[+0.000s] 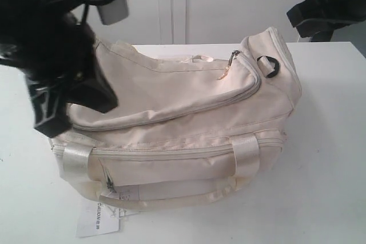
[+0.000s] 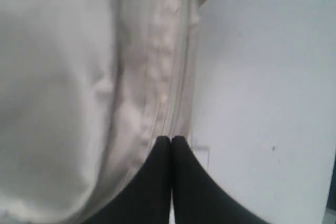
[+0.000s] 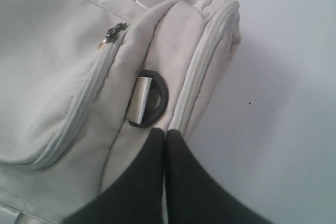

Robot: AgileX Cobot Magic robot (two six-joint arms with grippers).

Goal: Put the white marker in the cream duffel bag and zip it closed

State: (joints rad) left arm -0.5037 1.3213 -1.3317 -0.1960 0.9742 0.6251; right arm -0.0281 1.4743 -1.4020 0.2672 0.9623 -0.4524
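Left wrist view: left claw [image 2: 170,141] pressed together, nothing between the tips, which sit just at the zippered seam of the cream duffel bag [image 2: 63,93]; contact cannot be told (blurry). Right wrist view: right claw [image 3: 167,132] also pressed together and holding nothing, tips just beside the black strap ring [image 3: 153,98] on the bag's end panel. White marker not visible in any view.

Exterior view: bag lies on the white desk [image 1: 323,190], long side to camera, shiny handles [image 1: 246,161] hanging down the front. Long side zipper [image 1: 171,154] looks closed; the top pocket's zipper pull [image 1: 233,59] sits near the ring end. Paper tag [image 1: 97,219] lies on the desk at the bag's front left corner. Left arm [image 1: 54,72] hangs over the bag's left end and hides it; right arm [image 1: 331,1] is in the top right corner, well above the desk. Bare desk right of the bag and in front of it.
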